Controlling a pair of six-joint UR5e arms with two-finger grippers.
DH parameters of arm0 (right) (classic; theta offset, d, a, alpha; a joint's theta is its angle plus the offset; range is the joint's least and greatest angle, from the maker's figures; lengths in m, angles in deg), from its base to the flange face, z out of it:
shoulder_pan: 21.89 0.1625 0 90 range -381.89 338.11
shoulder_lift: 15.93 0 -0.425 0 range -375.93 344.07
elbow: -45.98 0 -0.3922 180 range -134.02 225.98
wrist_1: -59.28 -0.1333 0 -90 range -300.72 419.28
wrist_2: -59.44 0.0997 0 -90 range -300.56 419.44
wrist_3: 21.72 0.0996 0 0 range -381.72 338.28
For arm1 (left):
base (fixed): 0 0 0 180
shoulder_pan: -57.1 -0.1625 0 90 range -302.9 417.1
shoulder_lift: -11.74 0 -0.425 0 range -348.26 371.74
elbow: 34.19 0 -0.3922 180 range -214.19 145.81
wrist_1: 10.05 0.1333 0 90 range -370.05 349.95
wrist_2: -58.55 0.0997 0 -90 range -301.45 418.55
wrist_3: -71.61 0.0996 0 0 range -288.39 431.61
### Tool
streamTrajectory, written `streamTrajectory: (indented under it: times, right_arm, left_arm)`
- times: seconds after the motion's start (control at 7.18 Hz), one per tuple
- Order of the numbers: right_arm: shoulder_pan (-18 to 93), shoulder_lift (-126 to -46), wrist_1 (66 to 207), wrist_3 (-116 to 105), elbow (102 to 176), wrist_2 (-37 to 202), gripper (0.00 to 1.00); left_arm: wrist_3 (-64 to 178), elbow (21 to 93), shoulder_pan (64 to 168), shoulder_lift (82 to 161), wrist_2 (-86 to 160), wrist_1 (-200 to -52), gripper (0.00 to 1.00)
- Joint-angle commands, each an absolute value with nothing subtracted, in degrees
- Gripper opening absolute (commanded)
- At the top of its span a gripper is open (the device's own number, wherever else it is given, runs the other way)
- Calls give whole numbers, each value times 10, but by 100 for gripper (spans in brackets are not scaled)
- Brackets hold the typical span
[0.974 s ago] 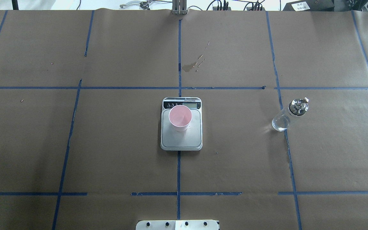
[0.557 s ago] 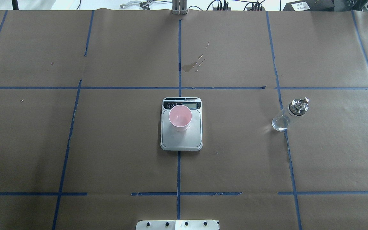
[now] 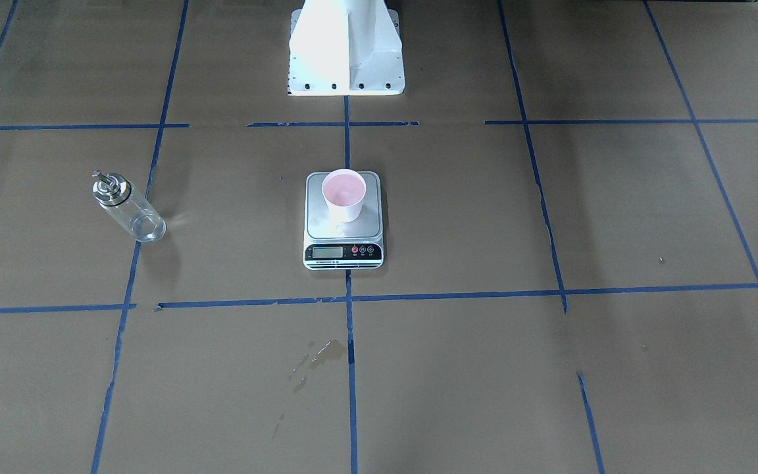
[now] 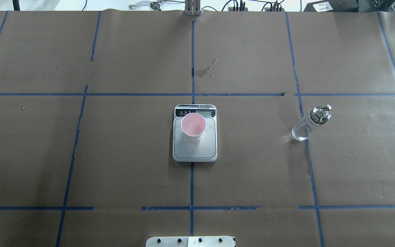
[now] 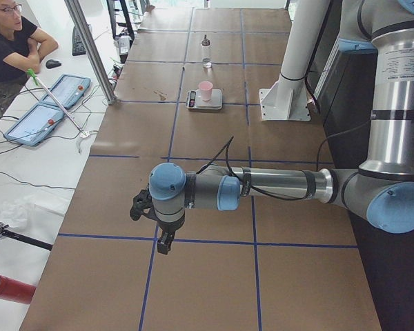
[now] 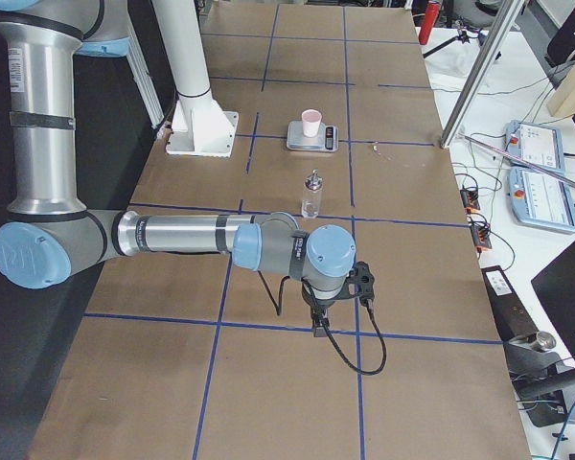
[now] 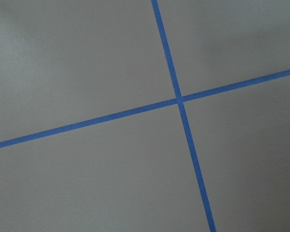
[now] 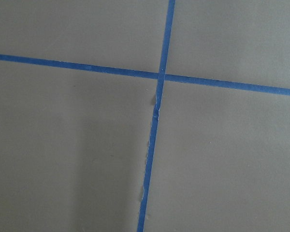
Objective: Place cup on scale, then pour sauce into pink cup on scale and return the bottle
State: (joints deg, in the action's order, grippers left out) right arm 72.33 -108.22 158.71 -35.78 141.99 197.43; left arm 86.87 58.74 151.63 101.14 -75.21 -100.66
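Table (image 4: pixel 115 154) unchanged: cup (image 4: pixel 193 126) on scale (image 4: pixel 194 151), bottle (image 4: pixel 310 123) apart.

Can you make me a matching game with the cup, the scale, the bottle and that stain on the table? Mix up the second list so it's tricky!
Things:
1. cup
2. scale
3. bottle
4. stain

What it looks like:
A. clear glass with a shiny silver top
B. pink inside, white outside
C. dark, splashy blotch
D. flat, with a small display and round buttons

Right pairs: 1-B, 2-D, 3-A, 4-C
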Motion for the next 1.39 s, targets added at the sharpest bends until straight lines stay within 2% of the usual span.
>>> streamTrajectory:
  times: [0.0,1.25]
  right_arm:
    - [727,-1082,1587,-358,1420,1974,100]
    - [748,-1083,1587,-290,1423,1972,100]
  left_arm:
    - [867,584,1517,1012,-752,-1013,100]
    - [758,591,1517,1014,-752,-1023,100]
